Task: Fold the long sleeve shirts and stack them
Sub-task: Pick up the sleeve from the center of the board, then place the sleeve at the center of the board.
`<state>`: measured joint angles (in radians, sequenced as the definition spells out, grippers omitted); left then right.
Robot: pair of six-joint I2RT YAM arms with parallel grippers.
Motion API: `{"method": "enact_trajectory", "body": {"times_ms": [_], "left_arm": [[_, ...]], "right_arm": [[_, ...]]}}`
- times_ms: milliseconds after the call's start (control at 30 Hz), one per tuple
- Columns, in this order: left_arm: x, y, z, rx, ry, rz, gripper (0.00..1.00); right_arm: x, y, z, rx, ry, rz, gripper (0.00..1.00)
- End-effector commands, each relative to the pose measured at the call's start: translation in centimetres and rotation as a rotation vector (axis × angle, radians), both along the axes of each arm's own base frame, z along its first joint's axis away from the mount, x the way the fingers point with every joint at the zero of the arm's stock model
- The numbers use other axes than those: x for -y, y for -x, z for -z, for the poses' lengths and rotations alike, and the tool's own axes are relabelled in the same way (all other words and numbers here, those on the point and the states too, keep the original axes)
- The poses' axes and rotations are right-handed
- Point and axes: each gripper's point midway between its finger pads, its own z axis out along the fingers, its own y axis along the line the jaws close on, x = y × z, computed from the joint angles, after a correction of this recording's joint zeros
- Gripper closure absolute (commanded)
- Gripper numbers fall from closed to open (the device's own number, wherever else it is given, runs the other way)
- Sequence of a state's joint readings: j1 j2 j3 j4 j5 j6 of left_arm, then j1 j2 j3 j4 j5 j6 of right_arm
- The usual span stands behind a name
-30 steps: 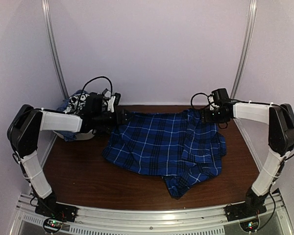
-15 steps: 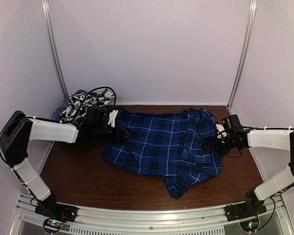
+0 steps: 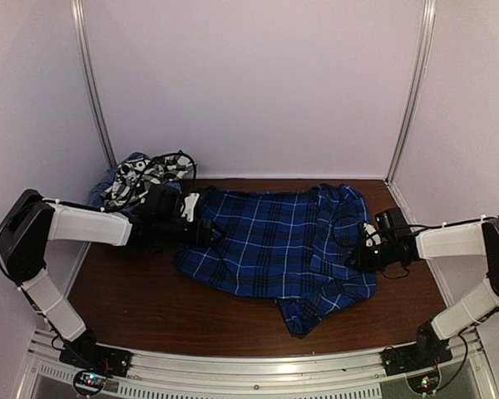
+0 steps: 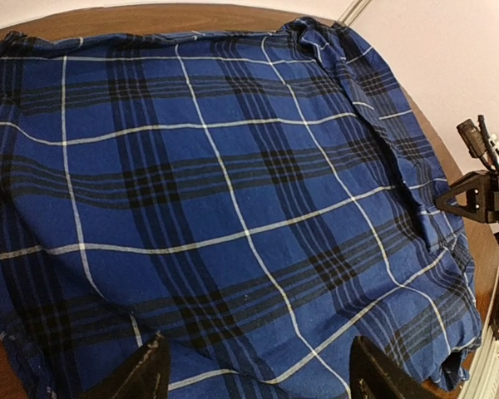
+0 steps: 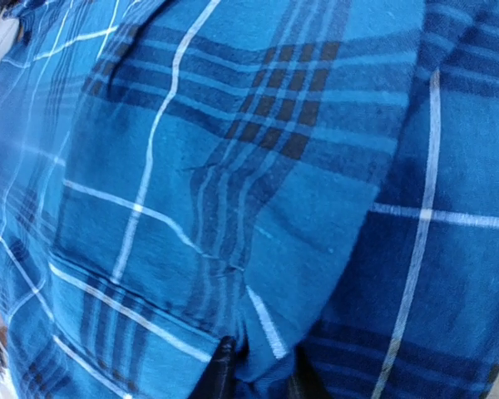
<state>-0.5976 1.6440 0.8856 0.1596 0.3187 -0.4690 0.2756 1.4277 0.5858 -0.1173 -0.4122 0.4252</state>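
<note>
A royal-blue plaid long sleeve shirt (image 3: 274,241) lies spread across the brown table, a sleeve end hanging toward the front. My left gripper (image 3: 209,229) sits at the shirt's left edge. In the left wrist view it (image 4: 258,378) is open, both fingertips (image 4: 141,376) resting low over the plaid cloth (image 4: 233,183) with only flat fabric between them. My right gripper (image 3: 362,249) is at the shirt's right edge. In the right wrist view it (image 5: 262,374) is shut on a pinched fold of the blue cloth (image 5: 233,166).
Other shirts lie in a heap (image 3: 141,176) at the back left corner, black-and-white plaid on top of pale blue. Bare table (image 3: 133,291) shows in front of the shirt. Walls and two metal rails enclose the back and sides.
My right arm swung from the shirt's far right corner down to its right edge, and its gripper closed on the cloth. The left arm dropped lower at the left edge, still open.
</note>
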Motion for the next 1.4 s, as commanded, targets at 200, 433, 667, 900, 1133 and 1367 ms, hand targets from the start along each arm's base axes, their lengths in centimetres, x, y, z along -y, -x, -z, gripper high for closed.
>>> {"method": "enact_trajectory", "body": {"times_ms": [200,433,667,900,1133,1367], "left_arm": [[-0.4,-0.4,-1.5,0.054,-0.019,-0.023,0.25],[-1.0,-0.7,-1.9,0.071,-0.053,-0.046,0.24],[-1.4,-1.2,-2.6,0.089,-0.080,-0.066,0.24],[-1.4,-1.5,-2.7,0.091,-0.088,-0.074,0.23],[-1.5,-1.2,-1.5,0.055,-0.111,-0.070,0.23],[-1.9,-0.6,-1.3,0.059,-0.126,-0.057,0.14]], "right_arm": [[-0.4,-3.1,-7.4,0.162,-0.007,0.012,1.00],[0.5,-10.2,-15.6,0.337,0.076,0.060,1.00],[0.7,-20.9,-18.7,0.440,0.075,0.113,1.00],[2.5,-28.4,-10.8,0.356,0.089,0.195,0.98],[4.0,-30.5,-7.1,0.277,0.010,0.215,0.48],[4.7,-23.6,-12.4,0.355,0.035,0.209,0.01]]}}
